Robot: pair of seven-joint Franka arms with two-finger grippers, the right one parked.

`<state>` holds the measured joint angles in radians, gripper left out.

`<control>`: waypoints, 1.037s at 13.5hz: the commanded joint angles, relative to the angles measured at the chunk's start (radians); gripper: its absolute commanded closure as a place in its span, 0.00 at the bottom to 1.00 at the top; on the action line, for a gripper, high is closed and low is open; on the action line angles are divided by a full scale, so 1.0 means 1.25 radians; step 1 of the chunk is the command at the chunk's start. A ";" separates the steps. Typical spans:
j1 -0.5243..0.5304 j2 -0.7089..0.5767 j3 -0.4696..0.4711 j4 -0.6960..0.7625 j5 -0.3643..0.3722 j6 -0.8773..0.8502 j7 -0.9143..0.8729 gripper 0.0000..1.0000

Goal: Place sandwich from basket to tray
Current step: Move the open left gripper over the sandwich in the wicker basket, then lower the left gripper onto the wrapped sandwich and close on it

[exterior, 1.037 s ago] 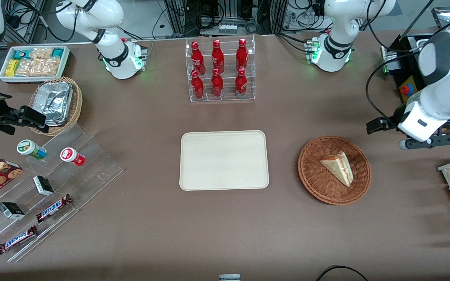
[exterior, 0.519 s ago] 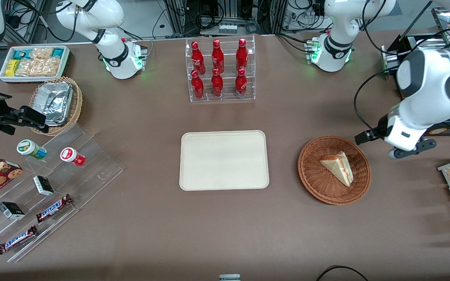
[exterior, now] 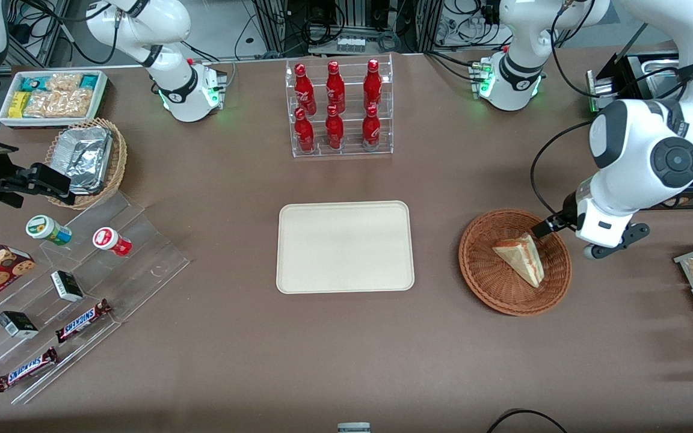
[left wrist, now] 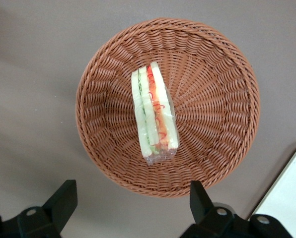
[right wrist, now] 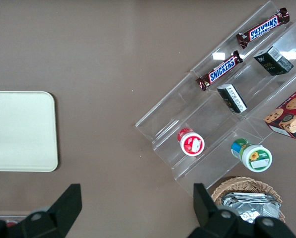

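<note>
Hovering above the rim of the basket [exterior: 515,262], on its working-arm side: the gripper [left wrist: 133,210], fingers [left wrist: 63,198] spread wide, nothing held. Lying in the middle of the basket, not yet under the spread fingers but offset toward the basket's centre: the sandwich [left wrist: 154,113], a triangular wedge resting on its side with the layered cut edge facing up. Long axis running roughly across the line joining the two fingertips, so probably graspable across the narrow stack of slices with little or no wrist turn. Soft pale bread, red and green filling, a clear glossy wrap bunched at one end; likely squashy under a hard squeeze. Round, shallow, reddish-brown woven wicker, ribbed and rough. Well apart from the basket, toward the parked arm: the tray [exterior: 344,246], flat, cream, smooth, round-cornered, low-rimmed.
</note>
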<state>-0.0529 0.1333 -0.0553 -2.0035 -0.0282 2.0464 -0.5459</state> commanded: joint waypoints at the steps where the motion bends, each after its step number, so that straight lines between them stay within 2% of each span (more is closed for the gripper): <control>1: -0.010 0.027 0.000 0.007 0.013 0.028 -0.069 0.00; 7: -0.021 0.080 -0.008 0.011 0.015 0.093 -0.215 0.00; 10: -0.028 0.096 -0.010 0.011 0.056 0.102 -0.247 0.00; 14: -0.030 0.113 -0.010 0.011 0.061 0.114 -0.298 0.00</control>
<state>-0.0771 0.2578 -0.0727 -2.0028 0.0250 2.1724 -0.8636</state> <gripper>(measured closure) 0.000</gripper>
